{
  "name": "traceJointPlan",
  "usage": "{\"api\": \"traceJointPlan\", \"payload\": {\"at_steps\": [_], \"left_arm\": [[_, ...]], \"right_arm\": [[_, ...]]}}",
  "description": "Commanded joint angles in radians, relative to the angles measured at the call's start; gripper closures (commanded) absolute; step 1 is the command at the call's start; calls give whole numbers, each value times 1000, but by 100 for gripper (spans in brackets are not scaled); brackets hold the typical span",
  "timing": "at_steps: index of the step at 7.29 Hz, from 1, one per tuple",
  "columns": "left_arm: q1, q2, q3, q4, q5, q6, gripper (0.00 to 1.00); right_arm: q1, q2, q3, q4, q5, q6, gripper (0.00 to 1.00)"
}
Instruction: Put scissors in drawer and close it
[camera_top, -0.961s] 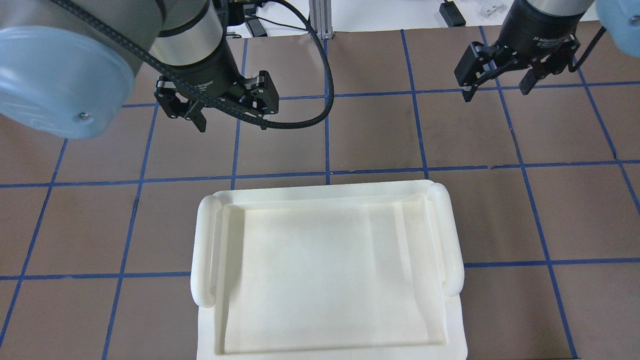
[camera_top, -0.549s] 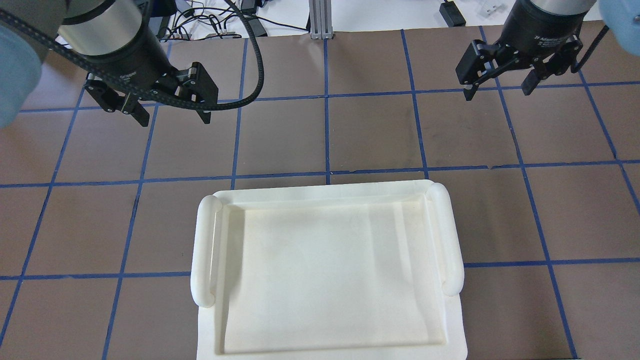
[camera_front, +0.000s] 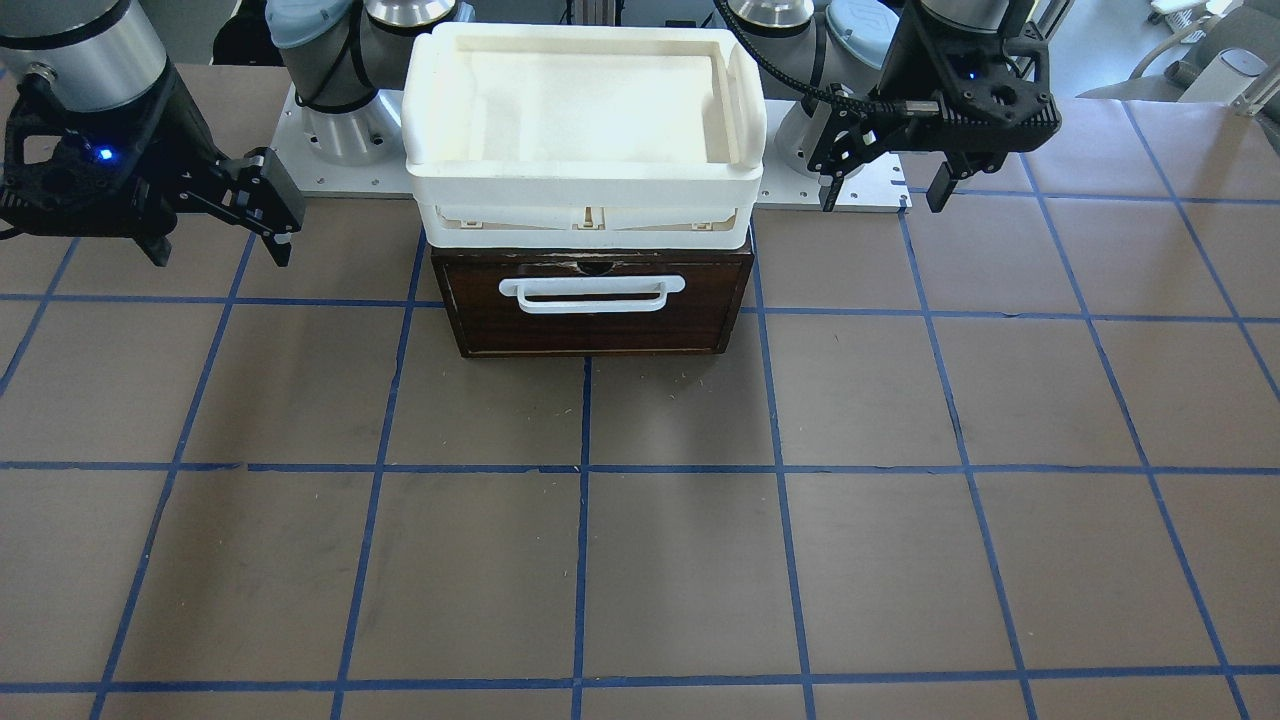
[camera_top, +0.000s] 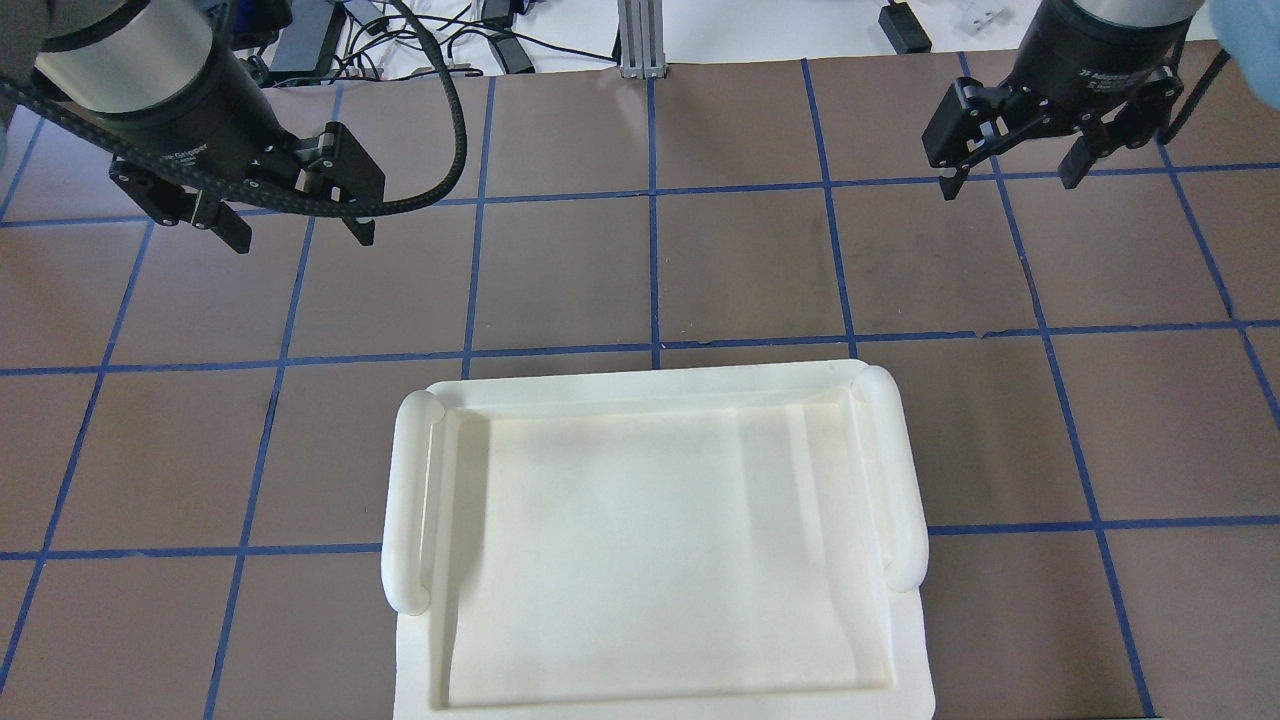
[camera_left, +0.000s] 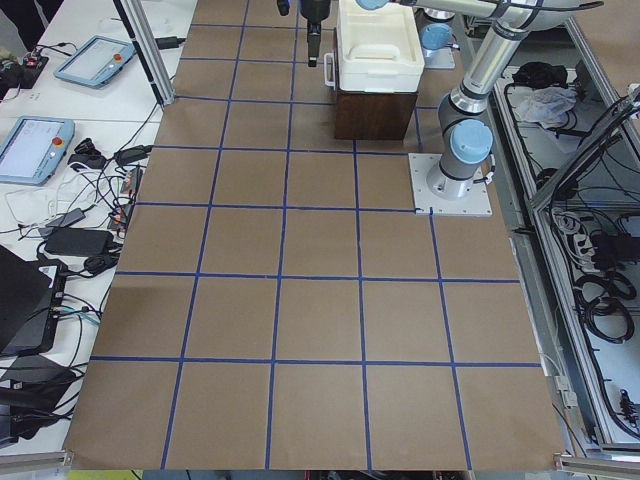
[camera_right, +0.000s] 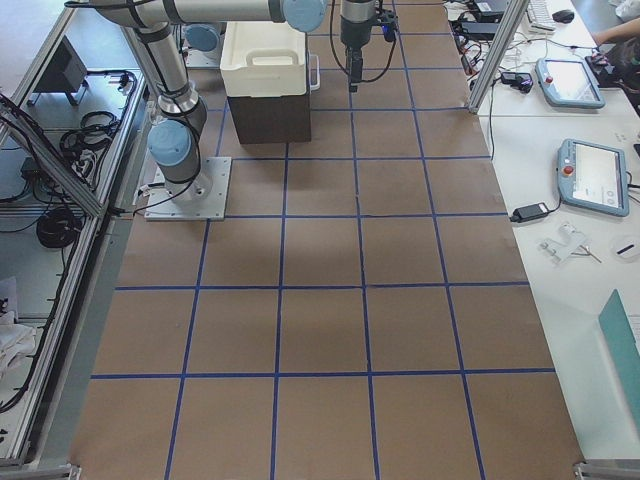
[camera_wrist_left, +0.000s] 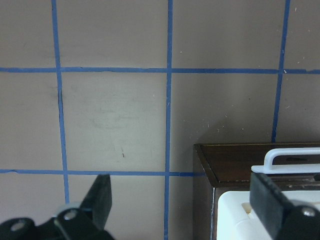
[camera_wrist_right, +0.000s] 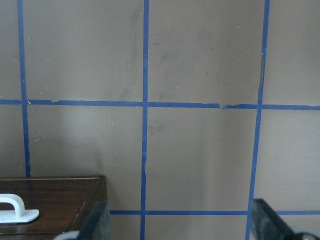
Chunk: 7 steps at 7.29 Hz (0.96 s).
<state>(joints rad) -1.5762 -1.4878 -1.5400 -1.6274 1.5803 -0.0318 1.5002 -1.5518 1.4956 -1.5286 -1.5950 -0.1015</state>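
Left gripper (camera_top: 300, 238): jaws spread wide, empty, pointing down, held aloft. Right gripper (camera_top: 1010, 185): likewise spread, empty, pointing down, aloft. Arms well apart.

Bare brown surface (camera_front: 640, 560) lies under the left hand (camera_top: 300, 235) and out beyond its fingertips, and likewise under the right hand (camera_top: 1010, 185). Between the two hands stands the drawer (camera_front: 590, 325), with the white tray (camera_front: 585, 185) stacked on top, barring a low sideways crossing.

The left end effector (camera_top: 302, 238) has swung leftward — farther from centre.
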Motion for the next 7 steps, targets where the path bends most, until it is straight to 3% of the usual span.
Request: {"api": "traceJointPlan", "payload": {"at_steps": [1, 7], "left_arm": [[1, -5, -2, 15, -5, 3, 0], [1, -5, -3, 18, -5, 3, 0]], "right_arm": [[0, -1, 0, 1, 6, 8, 0], [0, 1, 0, -1, 3, 8, 0]]}}
